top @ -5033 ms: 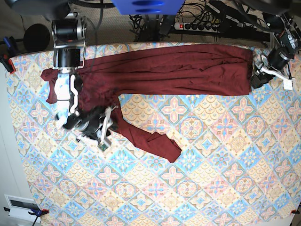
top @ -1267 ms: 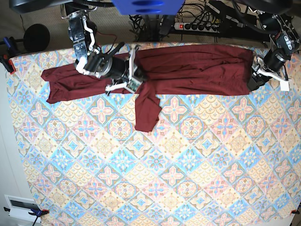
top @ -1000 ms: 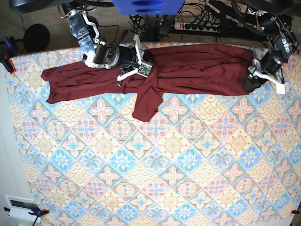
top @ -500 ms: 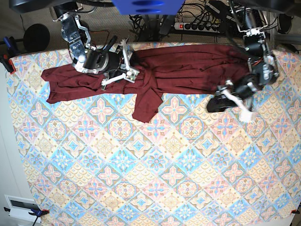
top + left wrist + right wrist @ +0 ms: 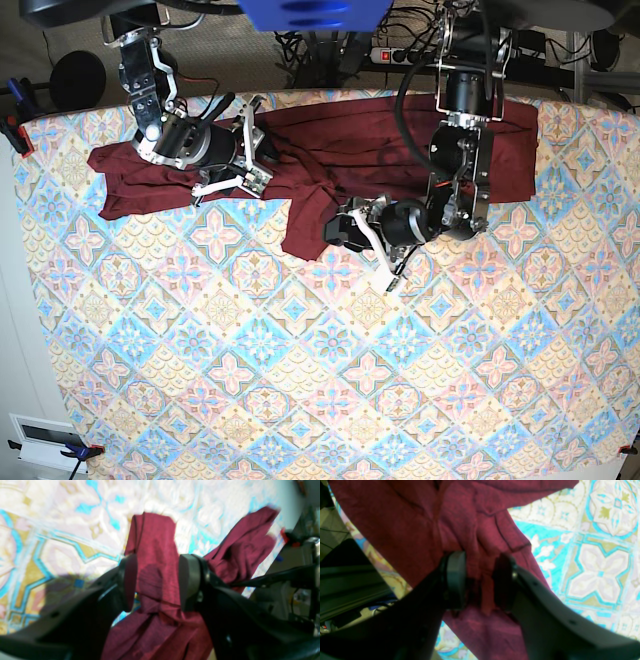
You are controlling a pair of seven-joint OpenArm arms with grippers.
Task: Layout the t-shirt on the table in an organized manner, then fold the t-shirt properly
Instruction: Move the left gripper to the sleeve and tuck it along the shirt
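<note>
The dark maroon t-shirt (image 5: pixel 400 140) lies stretched along the far edge of the patterned table (image 5: pixel 300 350). One long sleeve (image 5: pixel 308 225) hangs down toward the middle. My left gripper (image 5: pixel 342 228) is at that sleeve's right side. In the left wrist view the left gripper (image 5: pixel 157 582) is open, its pads on either side of the sleeve (image 5: pixel 152 555). My right gripper (image 5: pixel 256 152) hovers above the shirt's left half. In the right wrist view the right gripper (image 5: pixel 480 582) is open, with a raised fold of the shirt (image 5: pixel 470 525) between its fingers.
Behind the table's far edge run a power strip (image 5: pixel 420 55) and cables. A black round object (image 5: pixel 75 80) stands at the back left. On the floor at the front left is a white device (image 5: pixel 45 440). The near half of the table shows only the patterned cloth.
My left arm swung from the shirt's right edge to the hanging sleeve in the middle. My right gripper opened, let go of the sleeve and drew back to the left.
</note>
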